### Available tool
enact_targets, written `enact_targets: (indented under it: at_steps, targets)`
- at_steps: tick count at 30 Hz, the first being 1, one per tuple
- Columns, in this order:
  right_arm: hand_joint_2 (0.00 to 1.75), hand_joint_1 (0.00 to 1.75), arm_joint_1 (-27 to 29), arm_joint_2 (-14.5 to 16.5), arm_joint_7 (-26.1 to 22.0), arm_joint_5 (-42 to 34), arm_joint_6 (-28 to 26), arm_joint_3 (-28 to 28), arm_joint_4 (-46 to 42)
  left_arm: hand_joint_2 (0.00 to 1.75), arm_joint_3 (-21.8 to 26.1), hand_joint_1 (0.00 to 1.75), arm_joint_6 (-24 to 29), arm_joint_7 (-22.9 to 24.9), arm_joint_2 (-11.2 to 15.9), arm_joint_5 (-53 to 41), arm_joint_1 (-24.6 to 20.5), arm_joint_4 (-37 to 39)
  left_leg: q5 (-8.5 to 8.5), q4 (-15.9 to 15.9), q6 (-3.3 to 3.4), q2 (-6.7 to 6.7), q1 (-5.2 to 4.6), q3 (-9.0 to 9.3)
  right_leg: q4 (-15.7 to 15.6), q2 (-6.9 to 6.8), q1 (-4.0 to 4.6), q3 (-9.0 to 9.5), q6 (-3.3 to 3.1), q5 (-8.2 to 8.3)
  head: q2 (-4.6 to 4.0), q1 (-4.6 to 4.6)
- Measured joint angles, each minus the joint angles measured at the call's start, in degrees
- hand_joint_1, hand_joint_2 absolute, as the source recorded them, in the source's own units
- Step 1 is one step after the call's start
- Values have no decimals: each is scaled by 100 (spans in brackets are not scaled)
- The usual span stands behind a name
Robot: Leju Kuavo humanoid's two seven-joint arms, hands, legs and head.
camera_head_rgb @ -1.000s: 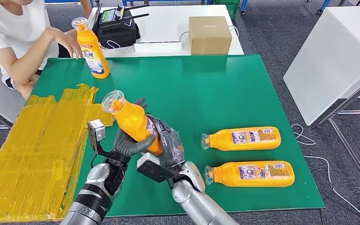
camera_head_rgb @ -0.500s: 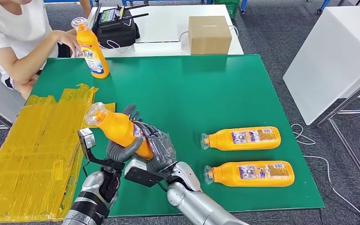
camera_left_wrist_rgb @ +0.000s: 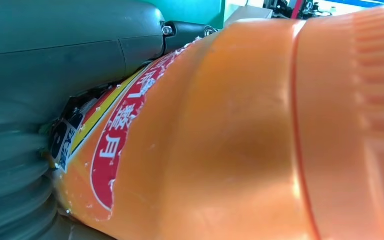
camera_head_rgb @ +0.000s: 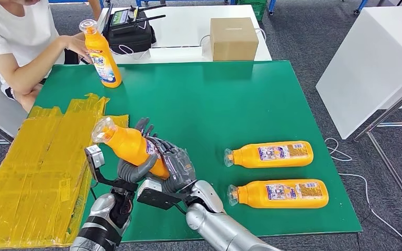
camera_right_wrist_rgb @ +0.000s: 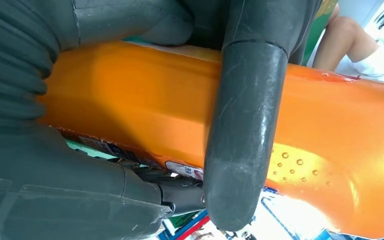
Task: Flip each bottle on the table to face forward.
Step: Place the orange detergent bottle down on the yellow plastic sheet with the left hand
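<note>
Both hands wrapped round one orange detergent bottle (camera_head_rgb: pixel 131 147), held off the green mat (camera_head_rgb: pixel 230 99), tilted with its clear cap up and away to the robot's left. Left hand (camera_head_rgb: pixel 134 168) cups the lower body from underneath, thumb curled over the side; right hand (camera_head_rgb: pixel 177 164) presses against the bottle's right flank, fingers closed on it. Left wrist view: glossy orange plastic (camera_left_wrist_rgb: pixel 240 130), smooth with ribbing at one end, red oval label with white characters next to the ribbed grey cover. Right wrist view: thick grey thumb (camera_right_wrist_rgb: pixel 242 125) crosses the orange body (camera_right_wrist_rgb: pixel 130 95), droplets visible inside the translucent wall, so liquid in it; label edge tucked under the palm.

Just right of the right hand, two more orange bottles lie flat on the mat, caps toward the hands, printed back labels up: nearer bottle (camera_head_rgb: pixel 278 193), farther bottle (camera_head_rgb: pixel 269 154), parallel and apart.

Left of the hands, a crinkled patch of yellow tape strips (camera_head_rgb: pixel 36 162) covers the mat edge.

Far ahead-left, an upright orange bottle (camera_head_rgb: pixel 101 55) with blue front label, a person's hand (camera_head_rgb: pixel 78 44) touching it. Beyond the mat, white table with a cardboard box (camera_head_rgb: pixel 234 38) and a black device (camera_head_rgb: pixel 130 27)
</note>
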Motion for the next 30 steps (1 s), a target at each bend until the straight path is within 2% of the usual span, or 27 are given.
enact_targets:
  at_steps: [1,11,15,22,29,30]
  targets:
    - [175,175,-4,0,3,-5,-4,10,3,175,7,175,12,-2,-1,21,5,-4,0,0,0,0,0,0,0,1,0,0,0,0,0,0]
    - [175,175,-35,3,-6,-244,-137,215,26,175,111,175,256,34,-27,184,148,-300,0,0,0,1,0,-2,0,5,0,-2,0,0,0,-1]
    - [175,175,-28,7,-247,-333,-257,189,14,175,136,175,471,-34,-56,54,176,-435,0,0,0,0,0,-4,0,5,0,-2,0,0,0,1]
    - [175,175,206,36,-403,774,83,-656,-539,175,182,175,591,-25,-135,-51,288,-861,0,0,0,-4,0,-7,0,2,0,-3,0,0,0,1]
    - [175,175,489,98,-483,1058,281,-1267,-979,175,185,175,648,11,-225,-122,295,-1025,0,0,0,-4,0,-9,0,3,-1,-3,0,0,0,1]
    - [175,161,512,104,-493,1067,285,-1306,-1014,175,185,175,649,15,-234,-124,296,-1035,0,0,0,-4,0,-9,0,3,-1,-3,0,0,0,1]
